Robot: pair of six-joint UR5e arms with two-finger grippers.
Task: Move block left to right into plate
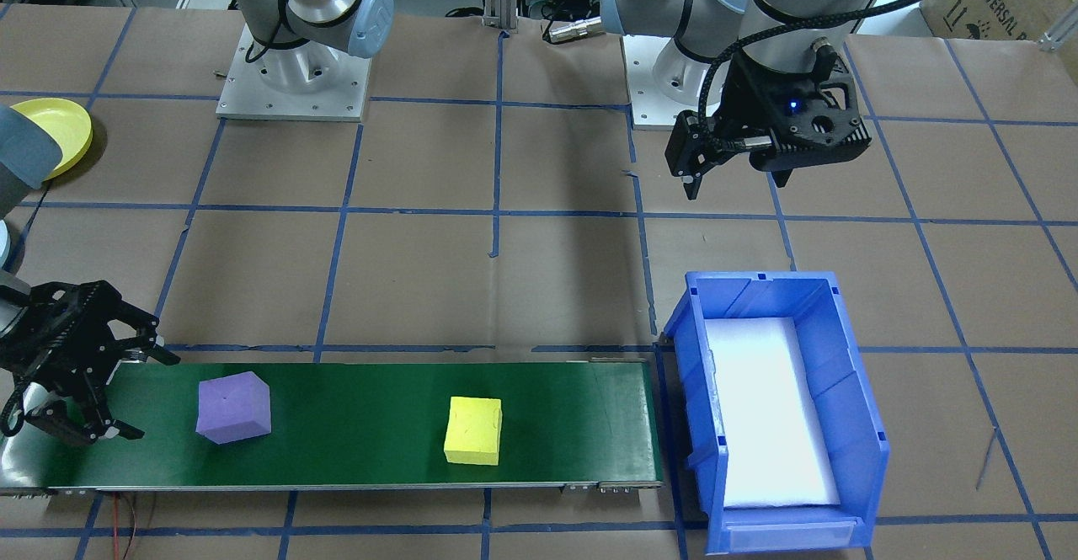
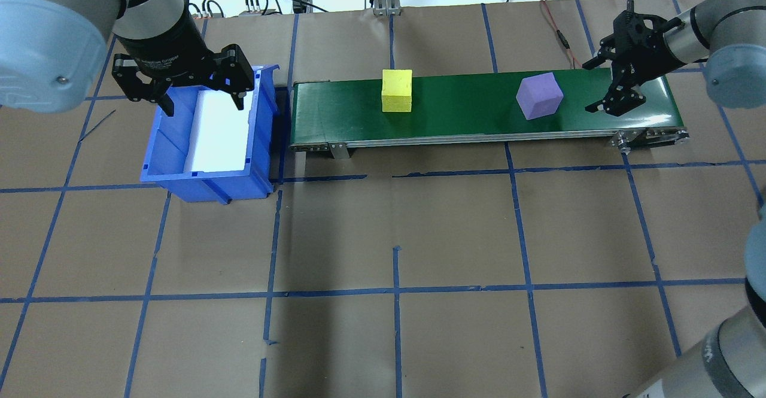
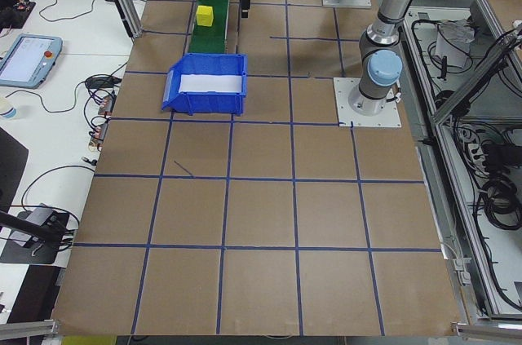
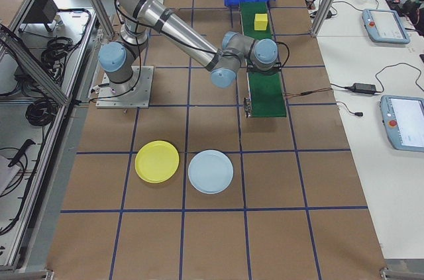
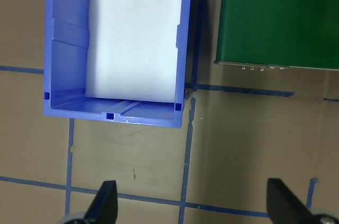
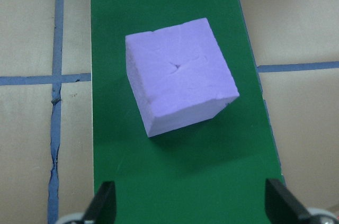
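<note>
A purple block (image 1: pixel 234 408) (image 2: pixel 540 96) (image 6: pixel 180 89) lies tilted on the green conveyor belt (image 1: pixel 362 450), toward the robot's right end. My right gripper (image 1: pixel 147 396) (image 2: pixel 589 87) (image 6: pixel 193 205) hovers open just beyond it at the belt's end, holding nothing. A yellow block (image 1: pixel 473 430) (image 2: pixel 397 90) rests near the belt's middle. The bright-yellow plate (image 4: pixel 157 161) (image 1: pixel 50 126) lies on the table far to the right, partly hidden by the arm in the front view. My left gripper (image 2: pixel 203 102) (image 1: pixel 737 185) (image 5: pixel 193 205) hangs open and empty by the blue bin.
A blue bin (image 2: pixel 161 146) (image 1: pixel 851 358) (image 5: pixel 63 49) with a white foam liner stands at the belt's left end. A light-blue plate (image 4: pixel 211 171) lies beside the yellow one. Brown paper with blue tape lines covers the table.
</note>
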